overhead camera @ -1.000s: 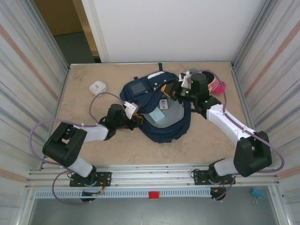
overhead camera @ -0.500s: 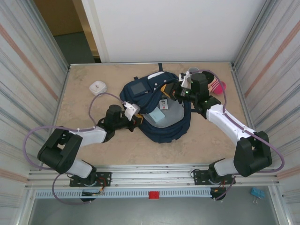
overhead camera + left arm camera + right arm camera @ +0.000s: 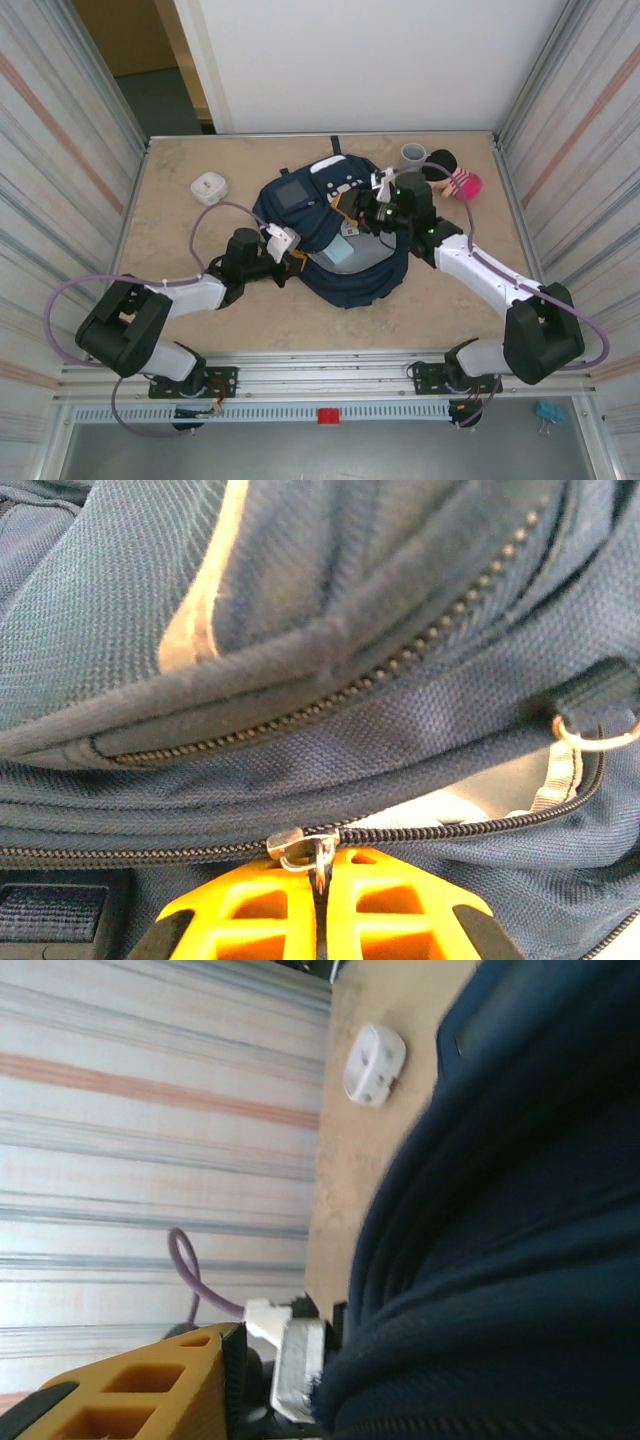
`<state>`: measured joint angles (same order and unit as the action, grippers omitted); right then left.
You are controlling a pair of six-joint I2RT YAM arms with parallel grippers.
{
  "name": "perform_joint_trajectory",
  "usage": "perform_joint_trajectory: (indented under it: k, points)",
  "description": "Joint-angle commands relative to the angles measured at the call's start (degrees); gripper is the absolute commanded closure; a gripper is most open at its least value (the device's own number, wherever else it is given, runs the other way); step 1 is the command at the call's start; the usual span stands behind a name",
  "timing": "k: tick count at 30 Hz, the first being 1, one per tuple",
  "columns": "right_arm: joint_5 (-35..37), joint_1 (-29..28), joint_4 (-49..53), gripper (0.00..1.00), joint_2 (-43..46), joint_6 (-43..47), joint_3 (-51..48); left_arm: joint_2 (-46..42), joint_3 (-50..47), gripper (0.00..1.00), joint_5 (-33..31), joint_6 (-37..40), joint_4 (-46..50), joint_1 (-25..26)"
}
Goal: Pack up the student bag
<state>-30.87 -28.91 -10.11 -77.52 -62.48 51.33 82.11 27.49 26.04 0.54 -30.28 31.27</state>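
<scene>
My left hand (image 3: pixel 322 885) sits at the near-left edge of the large navy blue fabric backpack (image 3: pixel 350 285), orange fingers clenched on its small metal zipper pull (image 3: pixel 318 855). The backpack lies mid-way across the beige surface (image 3: pixel 400 320). My right hand (image 3: pixel 358 205) is over the backpack's far-right part; I cannot tell whether it grips anything. Beyond the backpack, a small white plastic case (image 3: pixel 209 186) lies far-left, and a grey cup (image 3: pixel 413 155) and a pink striped item (image 3: pixel 466 183) lie far-right.

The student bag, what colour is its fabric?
Navy blue student bag; clearest in left wrist view.
</scene>
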Motion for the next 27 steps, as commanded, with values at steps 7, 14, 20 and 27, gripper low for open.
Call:
perform_joint_trajectory:
  k: [7,14,20,27]
  points:
    - [5.2,-5.8,-2.3,0.61,-2.6,-1.9,-2.7,2.1,-1.2,0.97,3.4,-2.2,-5.2,0.9]
    - [6.7,-6.1,-1.4,0.79,-1.9,-1.1,-2.9,3.4,-2.2,0.84,2.3,-3.0,-7.1,1.1]
    - [7.5,-5.2,2.2,0.82,-0.8,1.4,-1.2,1.9,-2.3,1.00,3.4,-2.9,-5.5,1.9]
    - [8.9,-5.1,0.4,0.86,-2.3,1.2,-0.7,-2.5,-2.5,1.00,1.0,-5.1,-3.0,6.1]
